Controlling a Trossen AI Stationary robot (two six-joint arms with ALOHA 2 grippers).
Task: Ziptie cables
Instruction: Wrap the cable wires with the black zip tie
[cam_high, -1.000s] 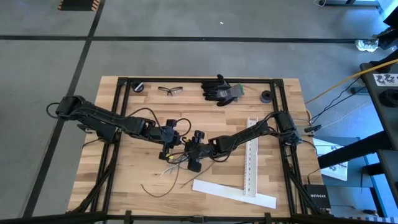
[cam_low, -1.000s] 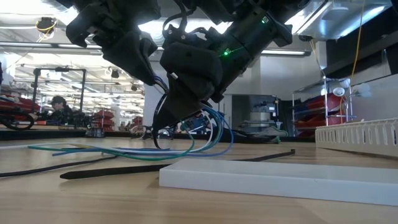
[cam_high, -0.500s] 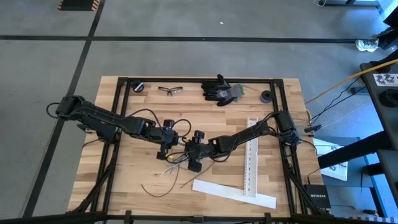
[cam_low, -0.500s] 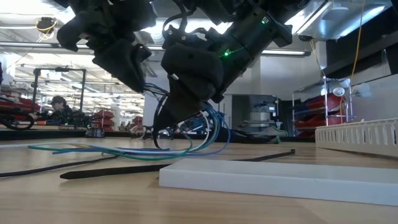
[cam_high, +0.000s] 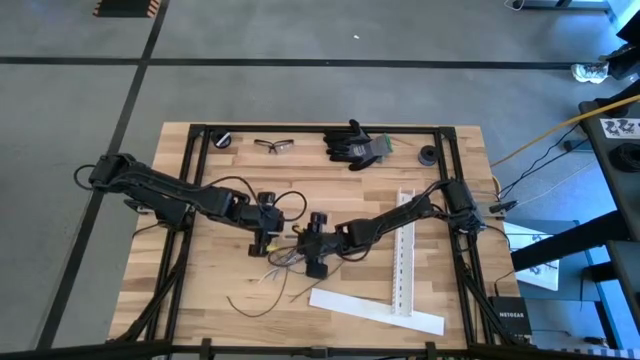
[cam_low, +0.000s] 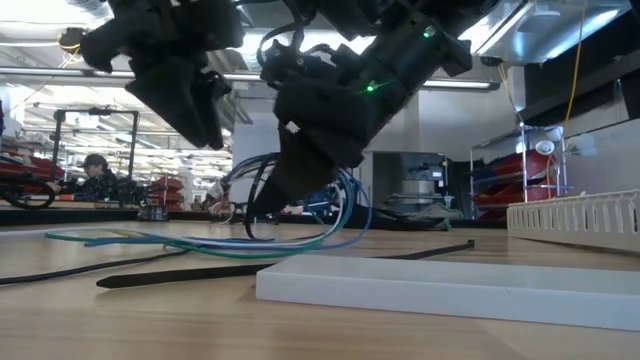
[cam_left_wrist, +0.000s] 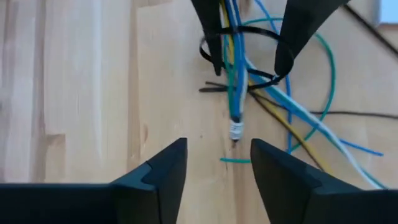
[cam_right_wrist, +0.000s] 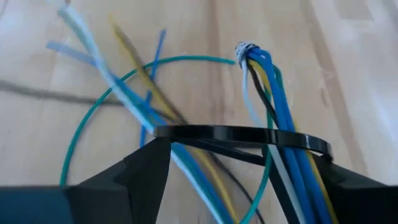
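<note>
**Ziptie looped round the bundle, not yet drawn tight**

Cables (cam_right_wrist: 273, 106) lie mid-tabletop (cam_high: 200, 290), their bunched ends ringed by a loose black ziptie (cam_right_wrist: 242, 134). The right claw (cam_high: 311, 247) has that loop around its spread fingers. The left claw (cam_left_wrist: 217, 158) hangs just beside the bundle tip, spread, holding nothing. Likely next: catch the ziptie's tail and pull it snug. Count: two zipties, one looped and one lying flat (cam_low: 280, 265); I count about six wires, roughly.

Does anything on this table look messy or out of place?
Mostly the cables: only one end is gathered inside the black ziptie loop held on the right end effector; the other ends splay loosely over the table.
</note>
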